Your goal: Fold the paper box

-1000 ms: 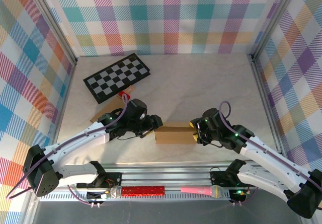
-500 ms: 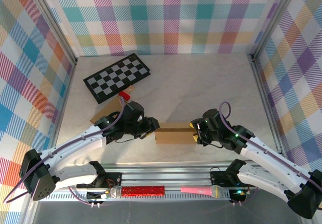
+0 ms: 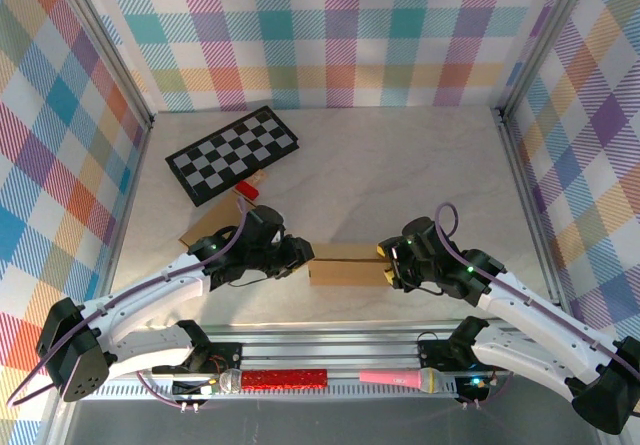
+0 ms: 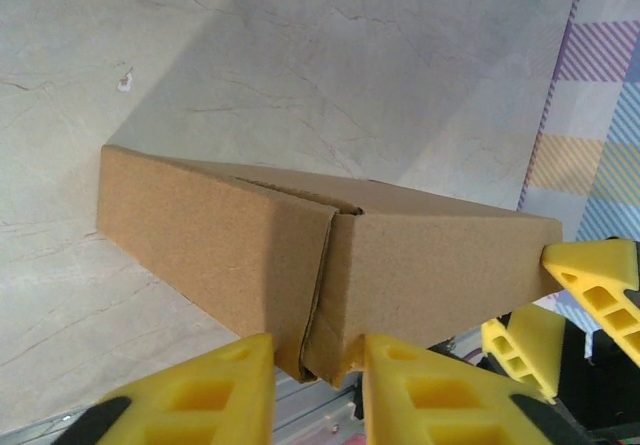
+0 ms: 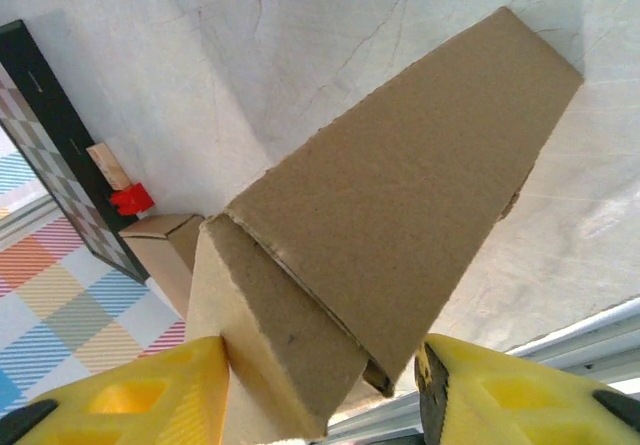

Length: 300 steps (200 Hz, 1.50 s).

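The brown paper box (image 3: 345, 263) lies on the table near the front edge, between the two arms. My left gripper (image 3: 299, 255) is at its left end. In the left wrist view its yellow fingers (image 4: 215, 390) press from both sides on the folded end flaps of the box (image 4: 300, 245), where a seam gapes slightly. My right gripper (image 3: 385, 263) holds the right end. In the right wrist view the box (image 5: 400, 195) sits between that gripper's yellow fingers (image 5: 130, 395), with its overlapping end flaps partly lifted.
A checkerboard (image 3: 232, 153) lies at the back left, with a small red block (image 3: 247, 189) beside it. A second cardboard box (image 3: 208, 227) lies under my left arm. A red glittery microphone (image 3: 285, 377) and a pink one (image 3: 395, 376) lie on the front rail. Plaid walls enclose the table.
My left gripper's jaws have narrowed onto the box's left end, and the arm has shifted slightly down and left. The right gripper and the box have barely moved.
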### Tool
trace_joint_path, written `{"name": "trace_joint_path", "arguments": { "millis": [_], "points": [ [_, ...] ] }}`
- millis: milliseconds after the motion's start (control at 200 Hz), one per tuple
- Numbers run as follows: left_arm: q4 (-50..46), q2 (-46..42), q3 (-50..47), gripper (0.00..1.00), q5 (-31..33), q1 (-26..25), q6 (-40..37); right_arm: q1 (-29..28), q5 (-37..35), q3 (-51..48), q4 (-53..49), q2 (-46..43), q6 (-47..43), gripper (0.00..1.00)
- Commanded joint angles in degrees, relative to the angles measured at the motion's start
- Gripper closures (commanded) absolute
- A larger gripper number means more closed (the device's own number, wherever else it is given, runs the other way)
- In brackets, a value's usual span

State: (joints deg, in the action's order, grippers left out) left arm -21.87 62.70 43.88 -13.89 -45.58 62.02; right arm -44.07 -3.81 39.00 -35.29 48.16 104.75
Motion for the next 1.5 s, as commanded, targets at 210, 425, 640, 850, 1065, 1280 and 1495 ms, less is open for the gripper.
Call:
{"name": "trace_joint_path", "arguments": {
  "millis": [210,425,640,850,1065,1280,1495],
  "points": [
    [-1.62,-0.18,-2.96,0.86,1.25,0.87,-0.14,2.01,-2.19,7.14,-16.64,-2.62,-10.27,0.49],
    [-1.07,0.24,-2.75,0.87,0.84,0.85,-0.23,3.54,-0.41,6.72,-14.74,-2.06,-12.02,0.50],
    [-1.16,0.38,-2.22,0.87,0.78,0.92,-0.49,6.06,0.01,12.75,-11.55,2.85,-18.93,0.49],
    [-1.18,0.50,-2.22,0.87,0.71,0.89,-0.57,9.29,3.63,12.75,-9.86,5.93,-19.87,0.50],
    [-0.61,0.70,-2.35,0.88,0.64,0.85,-0.50,11.87,7.33,7.48,-6.95,7.50,-19.62,0.51],
    [-0.49,1.11,-2.31,0.88,0.44,0.88,-0.67,13.03,9.53,4.57,-11.01,8.81,-20.44,0.54],
    [0.12,1.44,-2.31,0.88,0.09,0.86,-1.45,13.40,8.82,5.94,-12.84,6.99,-19.59,0.58]
  ]
}}
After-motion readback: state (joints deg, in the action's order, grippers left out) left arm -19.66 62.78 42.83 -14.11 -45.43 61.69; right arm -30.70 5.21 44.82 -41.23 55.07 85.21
